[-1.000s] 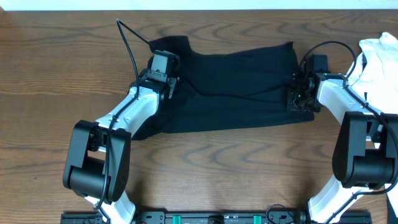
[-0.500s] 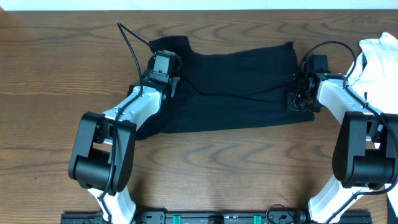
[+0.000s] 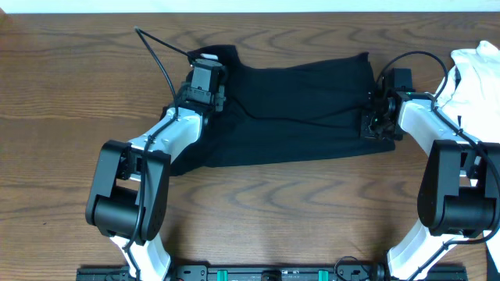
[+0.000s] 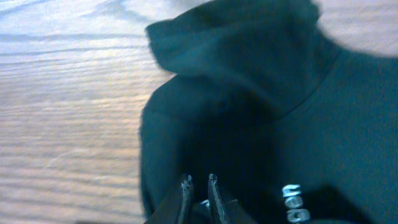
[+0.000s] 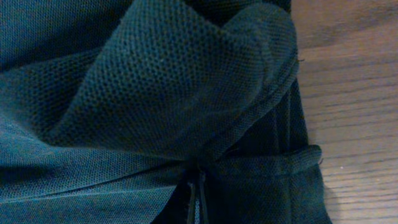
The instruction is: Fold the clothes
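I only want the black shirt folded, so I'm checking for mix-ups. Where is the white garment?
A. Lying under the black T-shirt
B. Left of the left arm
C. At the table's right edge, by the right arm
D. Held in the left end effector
C: the white garment lies bunched at the right edge of the table, with the right arm between it and the black T-shirt.

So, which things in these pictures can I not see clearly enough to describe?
White garment: overhead view, cut off by the right edge; its kind is unclear.
White print on the black T-shirt: left wrist view, blurred and cut by the bottom edge; unreadable.
Left gripper: left wrist view, dark cloth hides whether its jaws hold anything.
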Controlling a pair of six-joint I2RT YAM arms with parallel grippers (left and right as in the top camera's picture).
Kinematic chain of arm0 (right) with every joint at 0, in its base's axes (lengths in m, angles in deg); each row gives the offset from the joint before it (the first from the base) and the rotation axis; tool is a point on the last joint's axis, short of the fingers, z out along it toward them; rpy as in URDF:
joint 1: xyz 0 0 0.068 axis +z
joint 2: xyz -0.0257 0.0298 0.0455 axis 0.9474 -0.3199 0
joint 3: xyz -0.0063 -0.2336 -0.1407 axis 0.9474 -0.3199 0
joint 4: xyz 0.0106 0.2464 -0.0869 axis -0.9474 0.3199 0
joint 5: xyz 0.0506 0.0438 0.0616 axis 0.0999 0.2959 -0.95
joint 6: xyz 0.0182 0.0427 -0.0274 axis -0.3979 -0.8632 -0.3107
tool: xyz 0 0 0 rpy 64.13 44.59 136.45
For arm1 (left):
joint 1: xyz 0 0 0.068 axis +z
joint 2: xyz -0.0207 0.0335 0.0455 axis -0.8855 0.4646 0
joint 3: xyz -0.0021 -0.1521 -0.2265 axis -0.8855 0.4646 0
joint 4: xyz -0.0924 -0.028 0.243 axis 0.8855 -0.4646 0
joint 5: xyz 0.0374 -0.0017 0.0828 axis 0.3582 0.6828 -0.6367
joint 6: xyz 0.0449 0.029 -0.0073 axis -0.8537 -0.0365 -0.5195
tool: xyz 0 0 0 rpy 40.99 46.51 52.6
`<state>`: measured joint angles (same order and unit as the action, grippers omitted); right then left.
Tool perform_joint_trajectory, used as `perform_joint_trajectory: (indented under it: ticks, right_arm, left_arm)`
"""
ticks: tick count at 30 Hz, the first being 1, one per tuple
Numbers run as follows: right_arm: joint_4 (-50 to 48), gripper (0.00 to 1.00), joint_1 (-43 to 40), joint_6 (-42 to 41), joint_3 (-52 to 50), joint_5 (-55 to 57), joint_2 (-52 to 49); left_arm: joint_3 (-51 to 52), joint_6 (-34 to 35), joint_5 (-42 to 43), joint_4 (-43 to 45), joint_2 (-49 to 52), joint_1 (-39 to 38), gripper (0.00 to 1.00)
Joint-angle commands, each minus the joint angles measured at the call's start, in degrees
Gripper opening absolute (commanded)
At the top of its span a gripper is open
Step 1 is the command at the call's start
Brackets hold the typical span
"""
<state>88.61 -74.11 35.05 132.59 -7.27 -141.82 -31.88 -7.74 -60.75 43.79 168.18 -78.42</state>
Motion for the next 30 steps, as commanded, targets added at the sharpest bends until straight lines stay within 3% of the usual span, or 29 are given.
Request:
perform_joint_trajectory:
  ticks: [1,4,8,13,17,30]
  right_arm:
    - [-0.50,0.04,-1.33,-0.28,-1.70,2.54,-2.08]
    - [-0.48,0.04,-1.33,-0.28,-1.70,2.54,-2.08]
    - [-0.50,0.04,-1.33,-0.28,-1.70,2.54,-2.08]
    - [-0.94,0.04,-1.33,-0.28,-1.70,2.51,-2.08]
    - [-0.92,0.05,-1.33,-0.28,-1.70,2.51,-2.08]
    - [-0.72,0.04,-1.33,-0.31,-1.70,2.51,-2.08]
  left_arm:
    - [0.04,4.13,4.72,1.20,0.20,1.03,0.16]
    - [-1.62,5.38,4.55,-1.44,-1.29,2.23,0.17]
    - [-2.93,12.98,6.27,-10.05,-7.54,4.28,0.17]
    - [-2.93,13.14,8.22,-21.44,-13.62,4.94,0.15]
    - [-2.91,13.11,9.84,-28.11,-12.66,4.28,0.13]
    - [-2.91,12.92,17.22,-27.21,-2.73,4.17,0.12]
